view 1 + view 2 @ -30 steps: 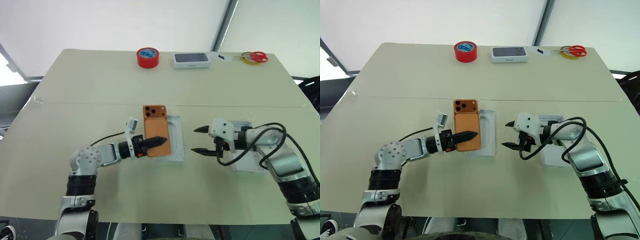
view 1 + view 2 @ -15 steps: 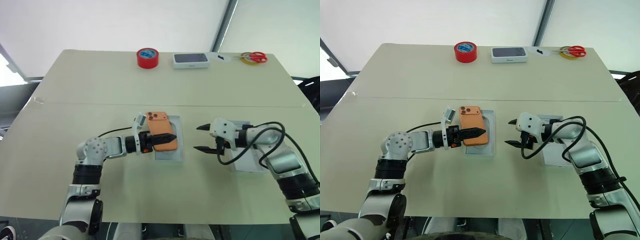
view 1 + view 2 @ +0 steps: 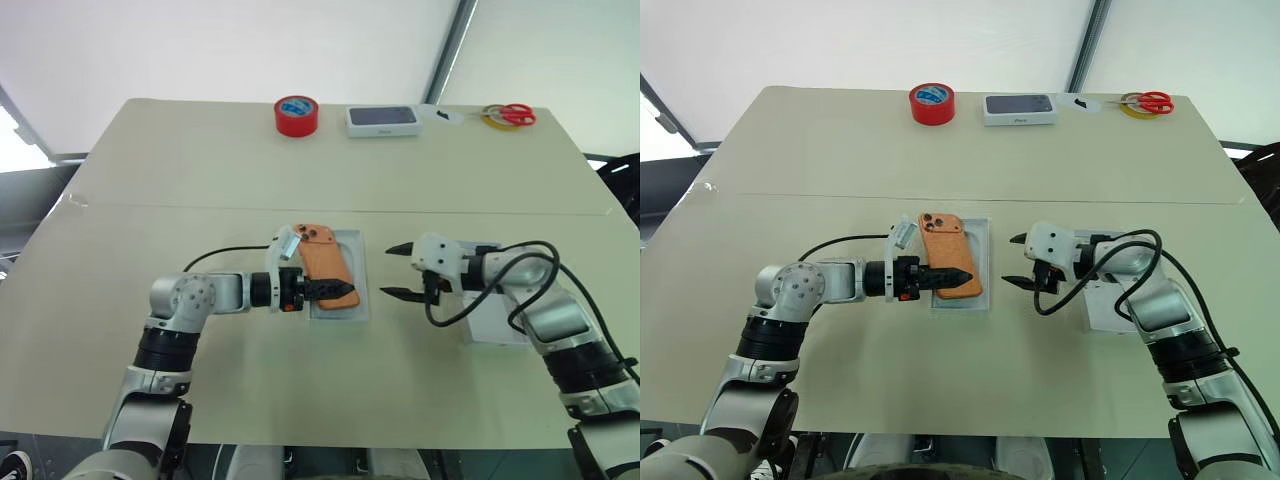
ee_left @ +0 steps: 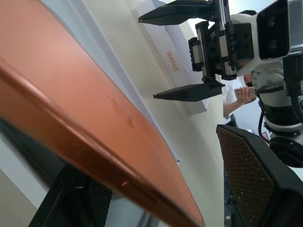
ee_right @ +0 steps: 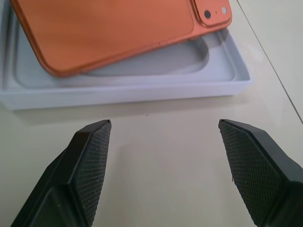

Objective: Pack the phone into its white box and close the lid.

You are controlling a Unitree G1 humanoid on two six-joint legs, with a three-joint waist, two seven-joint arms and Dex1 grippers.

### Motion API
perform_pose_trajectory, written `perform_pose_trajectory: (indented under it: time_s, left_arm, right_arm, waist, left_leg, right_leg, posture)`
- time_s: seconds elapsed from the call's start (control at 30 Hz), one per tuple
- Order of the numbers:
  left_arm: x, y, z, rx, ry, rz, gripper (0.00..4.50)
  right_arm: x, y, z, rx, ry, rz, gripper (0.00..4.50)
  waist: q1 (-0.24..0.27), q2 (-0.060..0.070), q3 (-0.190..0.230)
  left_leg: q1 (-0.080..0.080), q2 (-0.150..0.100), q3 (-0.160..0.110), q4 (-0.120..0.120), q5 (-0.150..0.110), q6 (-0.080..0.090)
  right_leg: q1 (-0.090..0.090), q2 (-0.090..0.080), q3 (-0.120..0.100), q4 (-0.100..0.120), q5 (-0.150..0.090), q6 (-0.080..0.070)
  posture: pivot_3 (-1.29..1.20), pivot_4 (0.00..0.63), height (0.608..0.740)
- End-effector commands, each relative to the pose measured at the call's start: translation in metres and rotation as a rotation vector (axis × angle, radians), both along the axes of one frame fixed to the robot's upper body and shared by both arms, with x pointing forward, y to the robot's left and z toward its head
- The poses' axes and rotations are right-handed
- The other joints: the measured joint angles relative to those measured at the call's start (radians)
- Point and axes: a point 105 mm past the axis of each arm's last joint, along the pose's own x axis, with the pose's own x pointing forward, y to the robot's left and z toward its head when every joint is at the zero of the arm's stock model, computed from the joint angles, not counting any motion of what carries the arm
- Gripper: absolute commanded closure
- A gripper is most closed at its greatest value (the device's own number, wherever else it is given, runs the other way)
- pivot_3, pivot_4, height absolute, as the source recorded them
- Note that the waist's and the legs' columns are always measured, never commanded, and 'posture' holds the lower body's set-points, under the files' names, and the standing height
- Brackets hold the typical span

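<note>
Phone [image 3: 322, 273] sits skewed over the white box [image 3: 353, 300], not seated: in the right wrist view its camera end overhangs the tray wall and 1 long edge rides up on the rim. Left gripper [image 3: 952, 274] has its fingers spread wide, 1 above and 1 below the phone's near edge; from the left wrist view I can't tell whether they still bear on it.

Right gripper [image 3: 396, 270] hovers just beside the box on the tabletop [image 3: 200, 170], fingers wide, holding nothing. Lid [image 3: 495, 322] lies under the right forearm, apart from the box.

Risks for you:
1. Pull the left fingers out fast and the lower 1 likely drags the phone off the rim onto the tabletop.
2. Push from the right w/o bracing and the light tray prob slides instead of the phone dropping in.
3. Fetch the lid now and it closes on a tilted phone, so it jams or sits proud.
4. Right arm cable hangs near the lid; it could snag on the reach.
</note>
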Motion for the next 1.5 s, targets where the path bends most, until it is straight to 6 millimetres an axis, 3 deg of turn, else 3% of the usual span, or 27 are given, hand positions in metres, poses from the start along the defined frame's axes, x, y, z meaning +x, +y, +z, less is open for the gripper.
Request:
perform_pose_trajectory:
  time_s: [0.03, 0.33, 0.67, 0.8, 0.87, 0.9, 0.97, 1.07, 1.1, 1.3, 1.37, 1.5]
  left_arm:
    - [-0.002, -0.004, 0.002, 0.022, -0.061, -0.023, 1.14]
    - [0.010, 0.004, 0.003, 0.026, -0.060, 0.049, 1.14]
    - [0.007, 0.050, 0.026, 0.074, -0.139, 0.117, 1.14]
    - [0.026, 0.075, 0.024, 0.232, -0.380, 0.252, 1.14]
    - [0.037, 0.093, 0.022, 0.422, -0.688, 0.280, 1.62]
    - [0.036, 0.093, 0.025, 0.409, -0.770, 0.289, 2.02]
    - [0.029, 0.090, 0.028, 0.344, -0.863, 0.266, 2.93]
    - [0.016, 0.087, 0.016, 0.310, -0.885, 0.191, 4.46]
    - [0.017, 0.089, 0.013, 0.304, -0.876, 0.201, 4.50]
    - [0.028, 0.087, -0.010, 0.388, -0.875, 0.167, 4.50]
    - [0.031, 0.070, -0.022, 0.423, -0.844, 0.099, 4.50]
    - [0.023, 0.031, -0.026, 0.352, -0.794, -0.050, 4.50]
  right_arm:
    - [0.004, 0.003, 0.009, 0.003, -0.046, 0.008, 0.69]
    - [0.005, 0.004, 0.011, 0.007, -0.055, 0.006, 0.69]
    - [0.011, -0.003, 0.007, -0.028, -0.065, -0.021, 0.69]
    - [0.017, -0.003, 0.008, -0.021, -0.070, -0.051, 0.69]
    - [0.024, -0.007, 0.015, 0.020, -0.082, -0.095, 1.22]
    - [0.028, -0.008, 0.017, 0.023, -0.100, -0.113, 1.63]
    - [0.029, -0.009, 0.015, 0.009, -0.114, -0.117, 2.57]
    - [0.023, -0.003, 0.006, -0.014, -0.103, -0.086, 4.15]
    - [0.022, -0.001, 0.003, -0.021, -0.104, -0.081, 4.45]
    - [0.017, 0.001, -0.011, -0.094, -0.104, -0.066, 4.45]
    - [0.016, -0.001, -0.017, -0.139, -0.098, -0.055, 4.45]
    - [0.010, 0.007, -0.016, -0.111, -0.083, -0.018, 4.45]
  waist:
    - [0.001, 0.000, 0.000]
    - [0.001, 0.000, 0.000]
    - [-0.001, 0.000, 0.000]
    - [0.000, 0.000, 0.000]
    - [-0.002, 0.000, 0.000]
    - [-0.004, 0.001, 0.000]
    - [-0.002, 0.001, 0.000]
    - [0.001, 0.001, 0.000]
    - [0.001, 0.001, 0.000]
    - [-0.002, 0.001, 0.000]
    - [0.003, 0.001, 0.000]
    - [0.003, 0.001, 0.000]
  left_leg:
    - [0.000, 0.000, 0.000, 0.000, 0.000, 0.000]
    - [0.000, 0.000, 0.000, 0.000, 0.000, 0.000]
    - [0.000, 0.001, 0.000, 0.000, 0.000, 0.000]
    - [0.000, 0.001, 0.000, 0.000, 0.000, 0.000]
    - [0.000, 0.001, 0.000, 0.000, 0.000, 0.000]
    - [0.000, 0.001, 0.000, 0.000, 0.000, 0.000]
    - [0.000, 0.001, 0.002, -0.002, 0.000, 0.000]
    - [-0.002, 0.001, 0.002, -0.002, 0.000, 0.000]
    - [-0.002, 0.001, 0.002, -0.001, 0.000, 0.000]
    - [-0.002, 0.001, 0.002, -0.001, 0.000, 0.001]
    - [-0.002, 0.001, 0.002, -0.001, -0.001, 0.001]
    - [-0.002, 0.000, 0.002, 0.001, -0.001, 0.002]
  right_leg:
    - [0.000, 0.000, 0.000, 0.000, 0.000, 0.000]
    - [0.000, 0.000, 0.000, 0.000, 0.000, 0.000]
    - [-0.001, 0.001, 0.000, 0.000, 0.000, 0.000]
    - [0.000, 0.000, 0.000, 0.000, 0.000, 0.000]
    - [-0.001, 0.000, 0.000, 0.000, 0.000, 0.000]
    - [-0.001, 0.000, 0.000, 0.000, 0.000, 0.000]
    - [-0.002, 0.000, 0.001, 0.000, 0.000, 0.000]
    - [-0.003, -0.001, 0.001, -0.001, 0.000, 0.000]
    - [-0.003, -0.001, 0.001, -0.001, 0.000, 0.000]
    - [-0.004, -0.001, 0.001, 0.001, 0.000, 0.000]
    - [-0.004, -0.001, 0.001, 0.002, 0.000, 0.000]
    - [-0.003, -0.001, 0.000, 0.002, 0.000, 0.000]
  posture:
    - [0.00, 0.150, 0.730]
    - [0.00, 0.150, 0.730]
    - [0.00, 0.150, 0.730]
    - [0.00, 0.150, 0.730]
    - [0.00, 0.150, 0.730]
    - [0.00, 0.150, 0.730]
    - [0.00, 0.150, 0.730]
    - [0.00, 0.150, 0.730]
    - [0.00, 0.150, 0.730]
    - [0.00, 0.150, 0.730]
    - [0.00, 0.150, 0.730]
    - [0.00, 0.150, 0.730]
